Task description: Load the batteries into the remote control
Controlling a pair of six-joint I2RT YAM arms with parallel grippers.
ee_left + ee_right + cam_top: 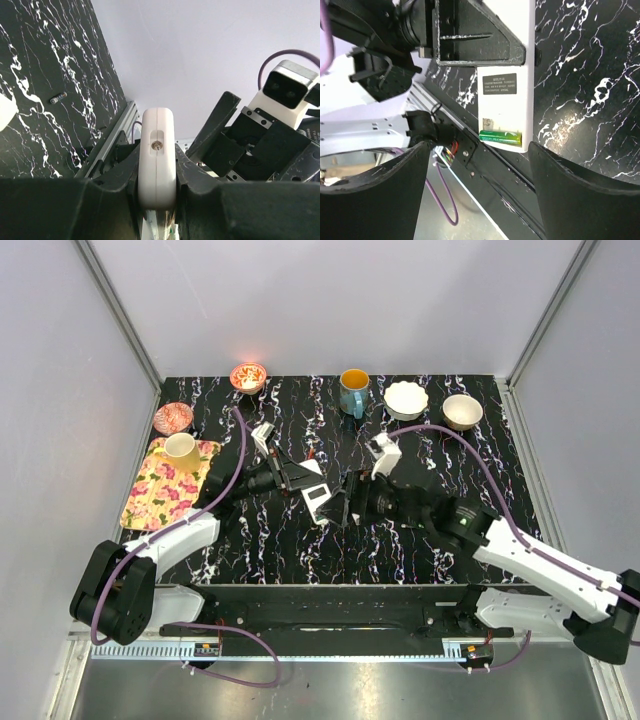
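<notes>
The remote control (157, 160) is clamped edge-on in the left end effector (157, 181), over the bench (45, 55). A green battery (500, 136) is seated at the end of its open compartment. The right end effector (479, 192) is spread apart, empty, just beside the remote control.

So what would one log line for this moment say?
left jaws: shut on remote control | right jaws: open, at remote's end | green battery: in open compartment | loose battery: on table

White arms (540, 565), black joints (465, 523), purple cables (241, 450)
</notes>
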